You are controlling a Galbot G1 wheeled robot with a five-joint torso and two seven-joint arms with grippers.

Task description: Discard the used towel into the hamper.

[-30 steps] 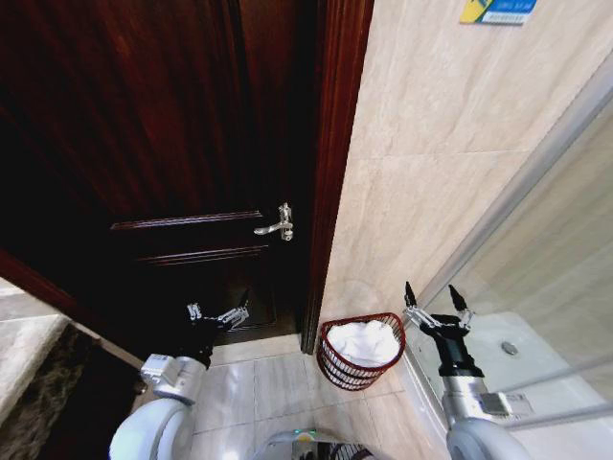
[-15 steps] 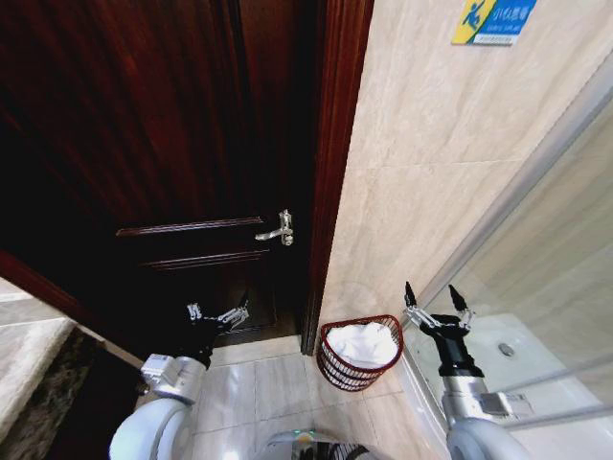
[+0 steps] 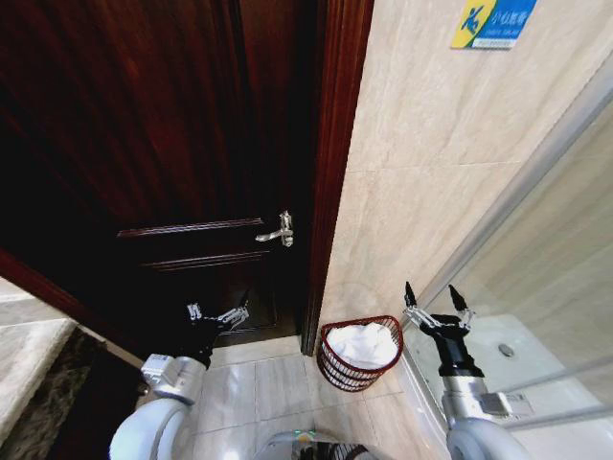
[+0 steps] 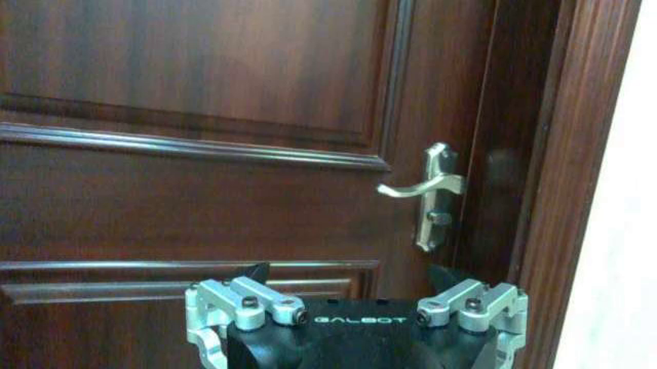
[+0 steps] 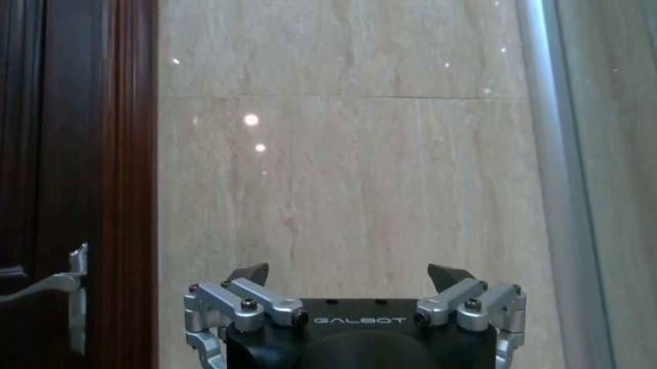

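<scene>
Hamper [image 3: 359,352] sits lower centre on the floor, white towel [image 3: 365,341] inside. Left gripper [image 3: 216,316] lower left, right gripper [image 3: 436,305] lower right: both spread apart, empty. Risk: base turning could knock the light hamper over.

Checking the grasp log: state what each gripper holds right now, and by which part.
Nothing is held. The left gripper and right gripper are both open and empty; the white towel lies in the hamper.

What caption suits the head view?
White towel lies in the hamper; both open tools, left and right, held empty.
</scene>
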